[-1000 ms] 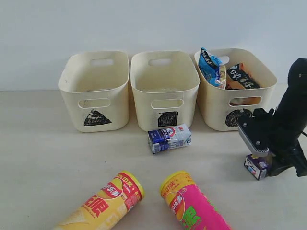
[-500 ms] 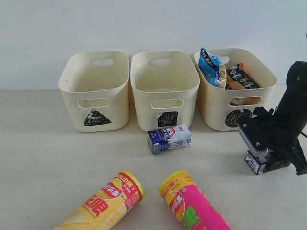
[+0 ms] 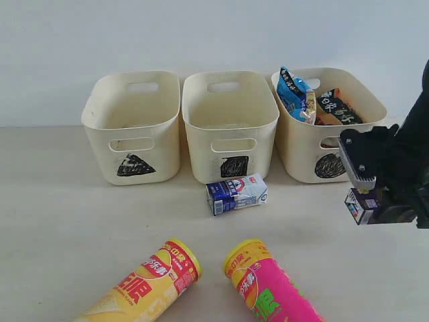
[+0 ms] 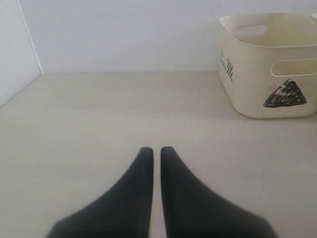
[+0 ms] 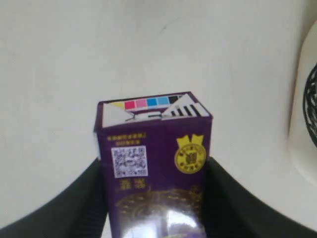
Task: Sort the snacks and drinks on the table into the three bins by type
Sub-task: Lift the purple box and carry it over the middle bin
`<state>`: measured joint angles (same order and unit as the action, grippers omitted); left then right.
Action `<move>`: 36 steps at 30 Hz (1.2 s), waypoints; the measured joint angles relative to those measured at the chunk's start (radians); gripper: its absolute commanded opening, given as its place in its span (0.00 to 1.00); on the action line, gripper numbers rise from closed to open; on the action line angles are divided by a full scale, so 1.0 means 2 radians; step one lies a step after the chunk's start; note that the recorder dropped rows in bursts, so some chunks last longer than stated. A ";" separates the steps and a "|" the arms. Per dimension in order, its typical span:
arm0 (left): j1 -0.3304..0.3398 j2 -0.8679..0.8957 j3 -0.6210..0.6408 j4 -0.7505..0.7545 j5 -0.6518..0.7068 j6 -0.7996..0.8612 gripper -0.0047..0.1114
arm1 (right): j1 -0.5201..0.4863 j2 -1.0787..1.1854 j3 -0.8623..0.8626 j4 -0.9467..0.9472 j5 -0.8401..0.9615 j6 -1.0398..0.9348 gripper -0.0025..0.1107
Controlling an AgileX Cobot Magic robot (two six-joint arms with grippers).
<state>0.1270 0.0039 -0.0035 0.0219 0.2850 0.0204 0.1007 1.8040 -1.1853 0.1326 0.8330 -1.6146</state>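
Exterior view: purple carton [image 3: 356,205] now lifted off worktop [image 3: 67,221]
Right hand [image 3: 367,201]: clamped on carton
Left hand [image 4: 156,153]: closed, empty
Next: square bin [image 3: 201,134], probably

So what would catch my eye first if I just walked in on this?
Probably the black right gripper on the right, clamped on a small purple carton. Then the yellow tube and pink tube lying at the front, and three cream bins lined up at the back, only the circle-marked bin holding packets.
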 measured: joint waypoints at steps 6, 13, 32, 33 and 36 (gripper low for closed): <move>0.000 0.000 0.000 0.000 0.000 0.000 0.08 | 0.025 -0.044 0.000 0.015 0.039 0.048 0.03; 0.000 0.000 0.000 0.000 0.000 0.000 0.08 | 0.094 -0.078 0.000 0.016 0.035 0.165 0.02; 0.000 0.000 0.000 0.000 0.000 0.000 0.08 | 0.159 -0.083 0.000 0.100 -0.169 0.408 0.02; 0.000 0.000 0.000 0.000 0.000 0.000 0.08 | 0.159 -0.083 0.000 0.114 -0.185 0.408 0.02; 0.000 0.000 0.000 0.000 0.000 0.000 0.08 | 0.159 -0.083 0.000 0.142 -0.232 0.408 0.02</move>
<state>0.1270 0.0039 -0.0035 0.0219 0.2850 0.0204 0.4181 1.6373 -1.1853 0.4171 0.3692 -0.7993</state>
